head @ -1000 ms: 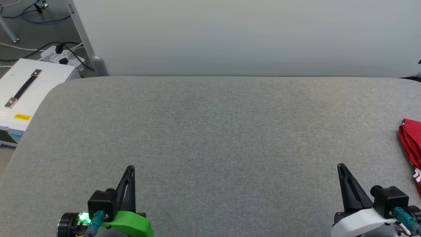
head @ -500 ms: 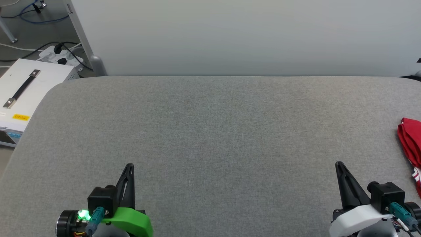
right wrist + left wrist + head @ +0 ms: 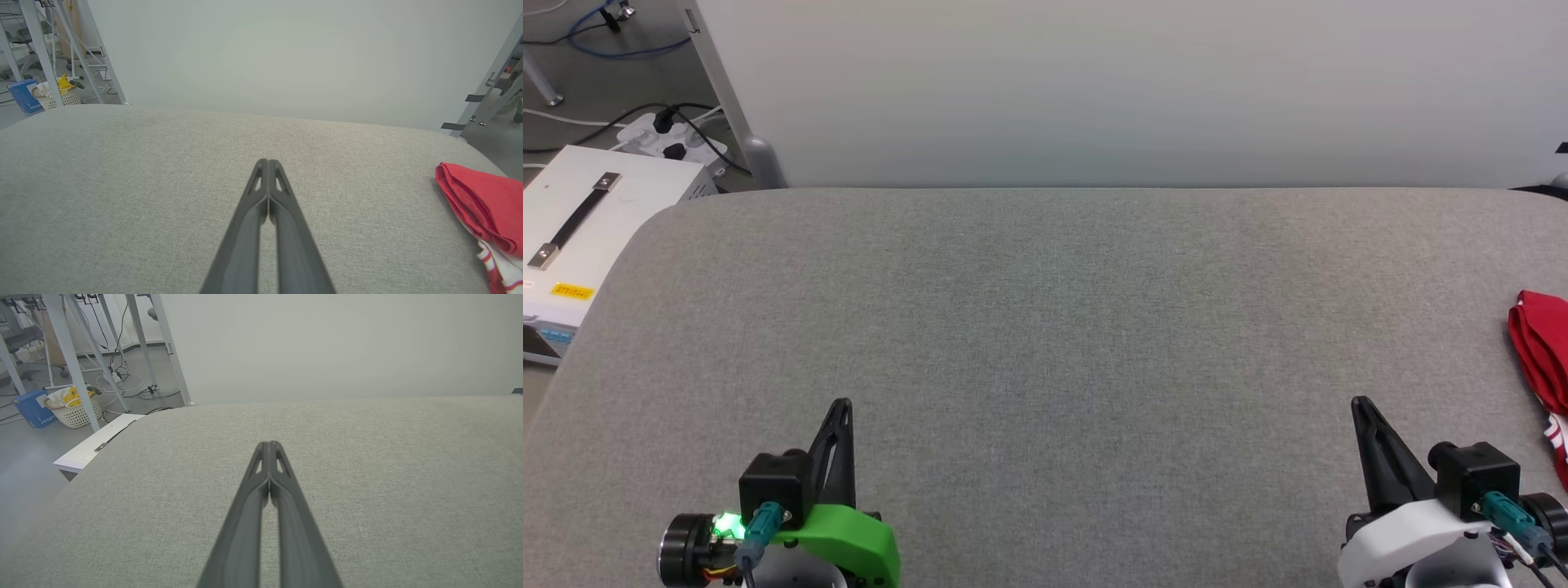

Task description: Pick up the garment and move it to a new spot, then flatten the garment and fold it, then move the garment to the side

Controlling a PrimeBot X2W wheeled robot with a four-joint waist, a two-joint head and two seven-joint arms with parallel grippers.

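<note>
The garment (image 3: 1543,359) is a folded red bundle with a white, red-striped edge, lying at the far right of the grey table (image 3: 1045,327); it reaches past the picture's edge. In the right wrist view the garment (image 3: 486,208) lies to the right of my fingers. My right gripper (image 3: 1357,403) is shut and holds nothing, left of the garment and apart from it. The right gripper (image 3: 267,162) has its fingertips pressed together. My left gripper (image 3: 841,404) sits at the lower left, shut and holding nothing, and its fingertips meet in the left wrist view (image 3: 269,444).
A pale wall panel (image 3: 1127,90) stands along the table's far edge. Off the table's left corner sits a white case (image 3: 580,237) with a black handle, with cables and a power strip (image 3: 670,135) on the floor behind it. A basket (image 3: 73,410) and metal frame legs stand further left.
The head view has shifted slightly, so both grippers sit a little higher and further left in the picture. The garment lies as before.
</note>
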